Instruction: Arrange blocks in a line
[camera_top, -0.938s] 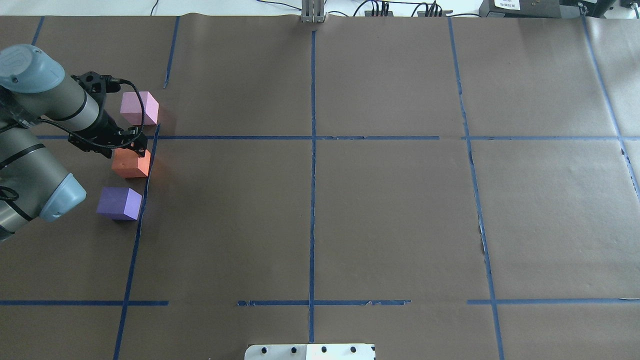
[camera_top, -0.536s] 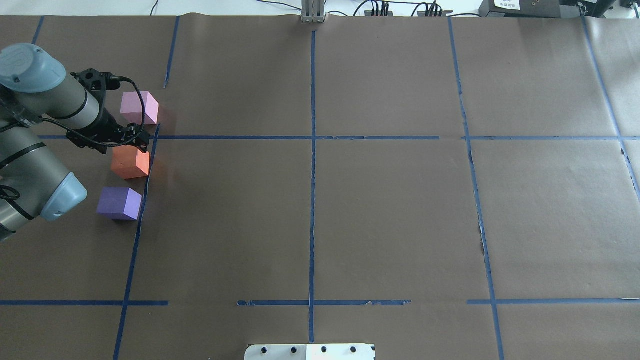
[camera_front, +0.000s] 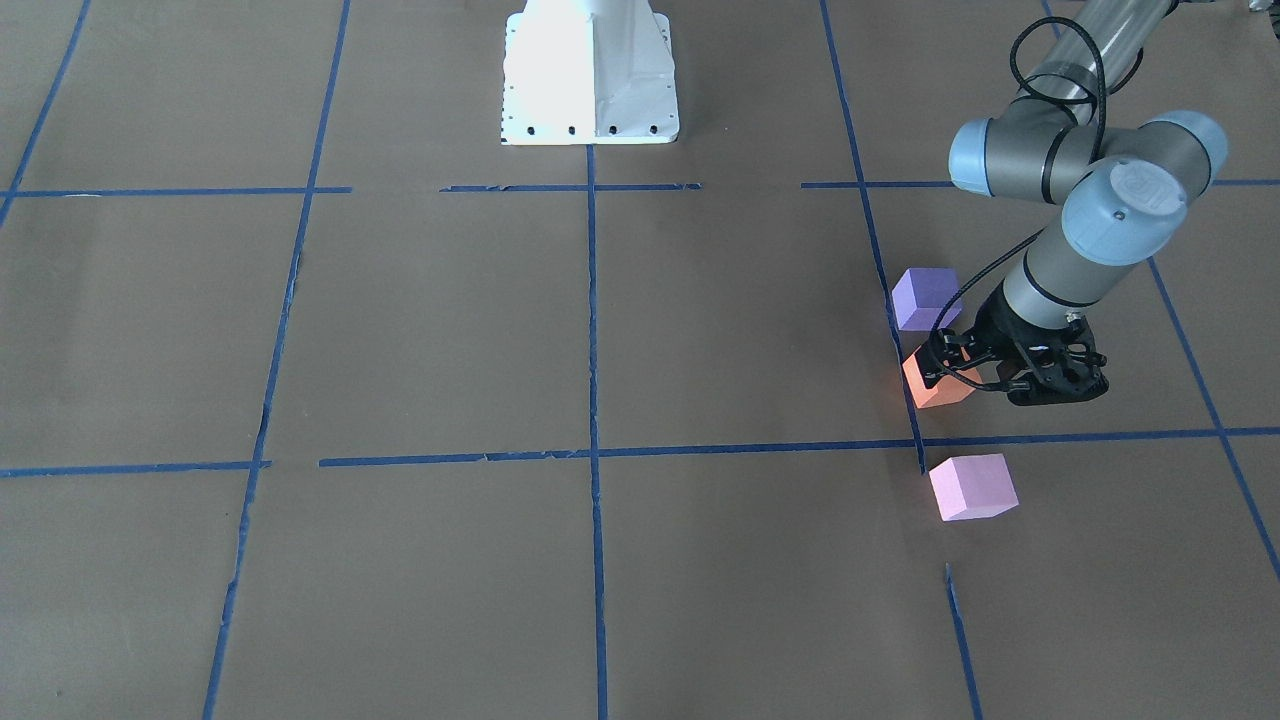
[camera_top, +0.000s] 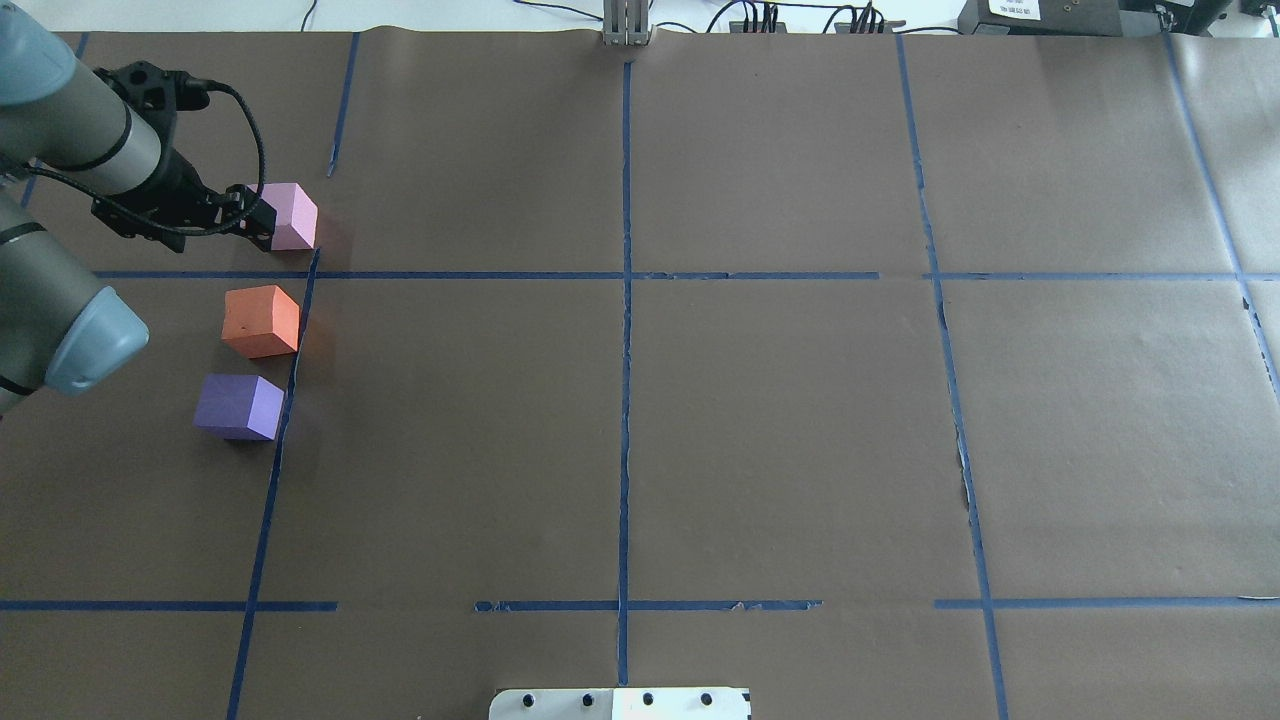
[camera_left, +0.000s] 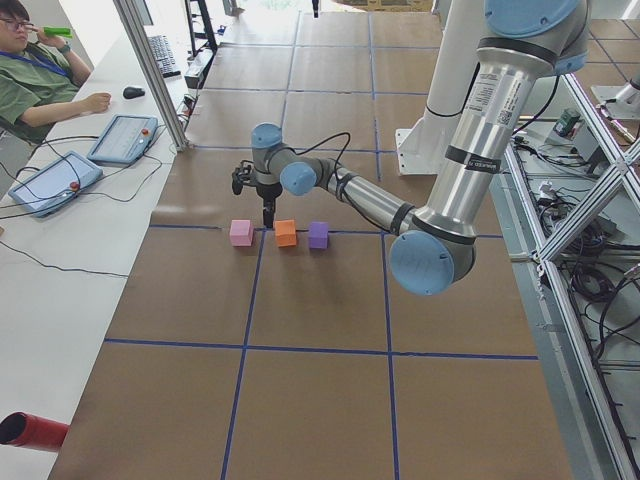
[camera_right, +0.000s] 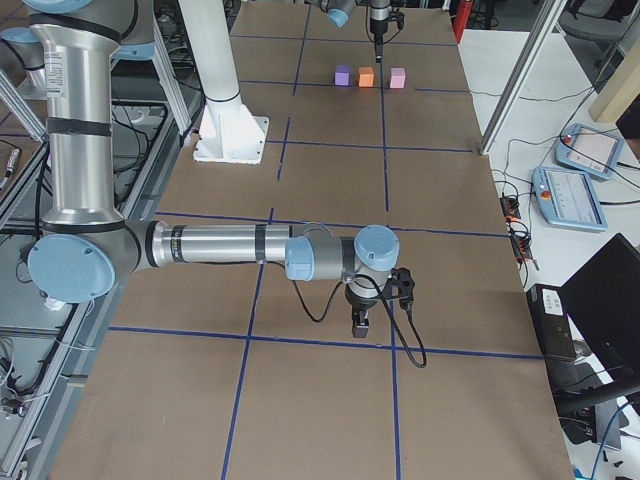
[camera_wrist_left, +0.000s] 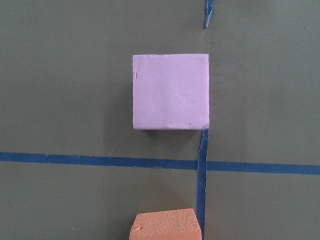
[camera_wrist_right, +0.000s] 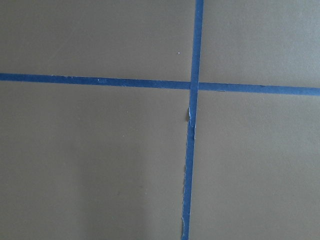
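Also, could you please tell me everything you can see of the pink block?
The pink block is a small light-pink cube that looks like matte foam, with clean edges and a tiny dark mark near one edge of its top. It sits flat and upright on the brown paper, just beyond a blue tape line. It is the block farthest from the robot and stands apart from the orange block. In the wrist view, nothing but the paper touches it.
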